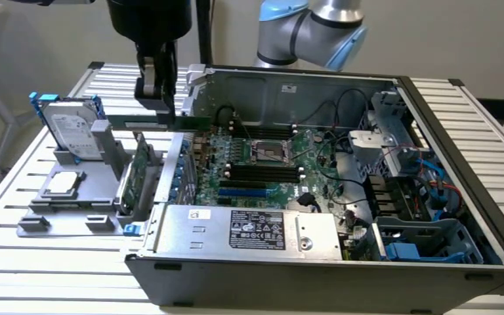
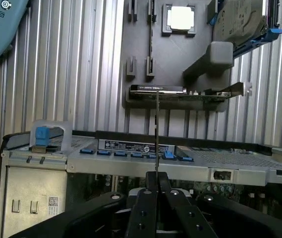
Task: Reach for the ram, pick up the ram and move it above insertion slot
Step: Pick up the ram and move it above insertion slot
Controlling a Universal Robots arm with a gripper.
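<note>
- Ram (image 1: 160,123) hangs level in the air, clenched by the hand (image 1: 157,98) at its upper edge, just above the side wall of the open computer case (image 1: 322,275).
- From the wrist, the ram (image 2: 157,134) appears edge-on between the fingers (image 2: 143,208).
- Arm points straight down.
- Case stands on a slatted desk (image 1: 50,262).

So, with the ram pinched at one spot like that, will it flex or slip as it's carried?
The ram sits level in the gripper with no visible sag, so it's probably stiff. It looks thin edge-on in the wrist view, so likely light. The grip looks narrow, so a knock against the case wall might twist it.
</note>
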